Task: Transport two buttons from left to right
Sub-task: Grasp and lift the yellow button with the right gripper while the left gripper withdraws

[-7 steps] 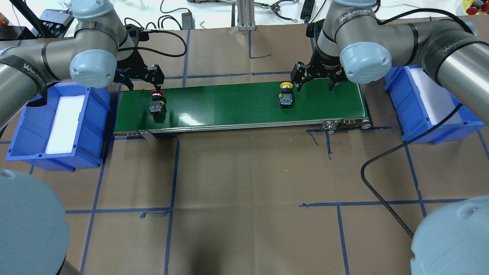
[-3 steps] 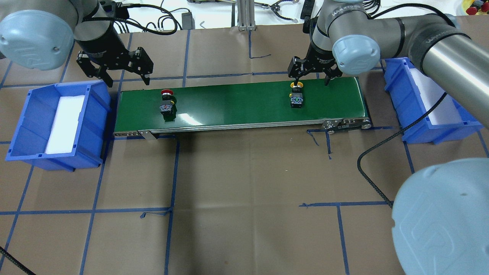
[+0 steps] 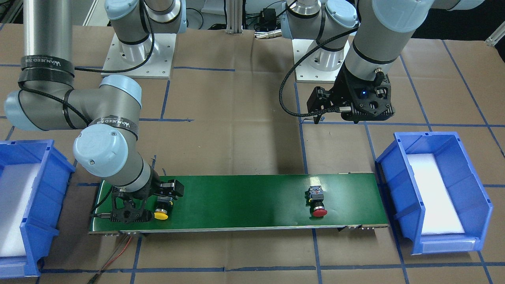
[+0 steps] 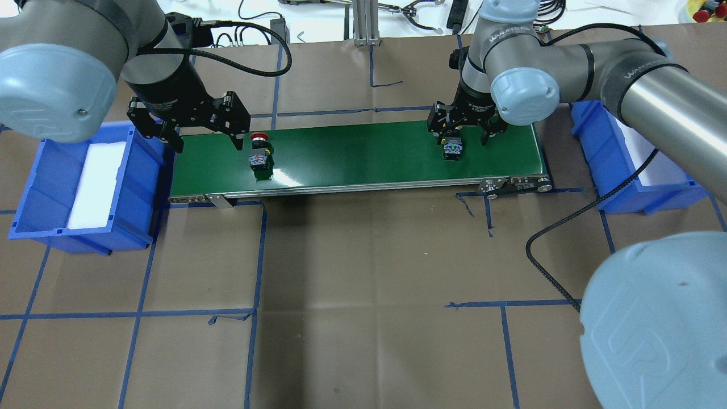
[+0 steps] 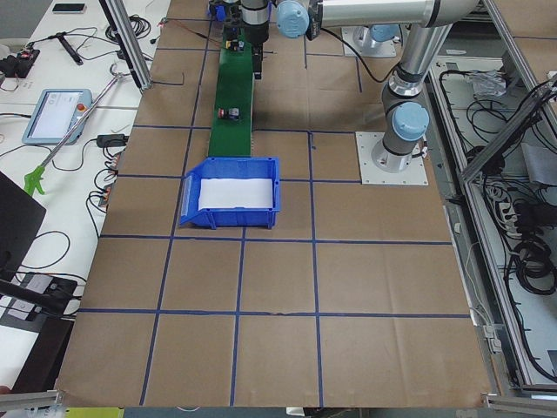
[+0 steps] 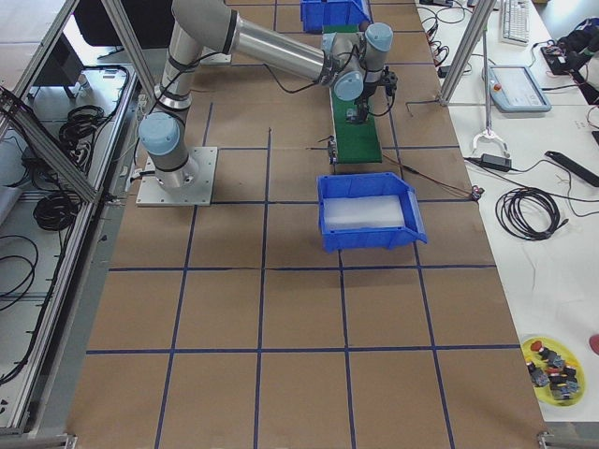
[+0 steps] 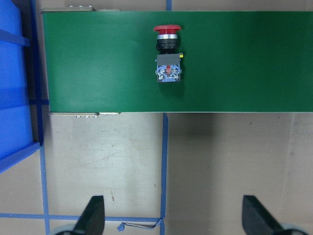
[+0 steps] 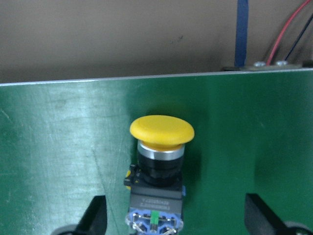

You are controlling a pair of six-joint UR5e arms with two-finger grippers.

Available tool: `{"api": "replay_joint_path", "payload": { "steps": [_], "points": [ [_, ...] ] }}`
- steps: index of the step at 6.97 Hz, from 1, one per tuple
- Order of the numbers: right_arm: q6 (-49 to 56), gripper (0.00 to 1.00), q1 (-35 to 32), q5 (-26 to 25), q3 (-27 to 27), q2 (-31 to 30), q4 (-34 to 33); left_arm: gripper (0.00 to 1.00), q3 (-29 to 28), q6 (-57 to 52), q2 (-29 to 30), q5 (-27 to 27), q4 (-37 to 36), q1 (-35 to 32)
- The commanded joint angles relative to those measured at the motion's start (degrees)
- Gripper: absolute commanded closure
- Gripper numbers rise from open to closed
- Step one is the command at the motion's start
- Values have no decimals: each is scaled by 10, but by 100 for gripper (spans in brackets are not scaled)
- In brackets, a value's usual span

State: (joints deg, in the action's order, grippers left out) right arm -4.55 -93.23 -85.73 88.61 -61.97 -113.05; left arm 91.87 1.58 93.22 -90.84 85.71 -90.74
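Fingertips (image 8: 94, 218) of the right gripper (image 4: 466, 135) are cut off by the bottom edge of its wrist view. The same edge cuts off the lower part of the switch body of the yellow button (image 8: 161, 147). From overhead that button's cap is hidden under the gripper, and only its black-and-grey body shows. The left gripper (image 7: 173, 220) likewise shows only two dark finger stubs at the bottom of its own wrist view. In both side views the buttons are too small to make out.

The right gripper is spread wide and grasps nothing. The yellow button lies on its side between the two fingers, apart from both, on the green conveyor belt (image 4: 352, 150).

The left gripper hangs released and empty over the brown-papered table (image 4: 363, 272). The red button (image 7: 168, 56) lies on its side on the belt, out in front of this gripper on the side away from the robot's base and well apart from its fingers.

One blue bin (image 4: 45, 193) sits just beside the left gripper and holds a white pad (image 4: 96, 182). A second blue bin (image 4: 618, 167) sits past the belt's end on the right gripper's outer side, also with a white pad inside.

A dark band (image 3: 114, 123) on the right arm carries white lettering that reads "WANJEED"; what follows is illegible.
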Motion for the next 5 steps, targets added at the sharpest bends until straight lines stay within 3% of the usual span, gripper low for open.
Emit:
{"api": "replay_joint_path", "payload": {
  "steps": [1,2,3,4,5],
  "points": [
    [2,8,3,-1,1,13,-2,0,2,-15,-7,5,0,6],
    [2,12,13,1,-6,13,-2,0,1,-15,-9,5,-1,7],
    [8,38,21,5,-20,13,-1,0,2,-15,-11,1,-1,8],
    [9,75,22,5,-22,13,1,0,2,-15,-10,2,-1,9],
    [11,92,22,3,-22,12,2,0,2,-15,-10,2,-1,9]
  ]
}}
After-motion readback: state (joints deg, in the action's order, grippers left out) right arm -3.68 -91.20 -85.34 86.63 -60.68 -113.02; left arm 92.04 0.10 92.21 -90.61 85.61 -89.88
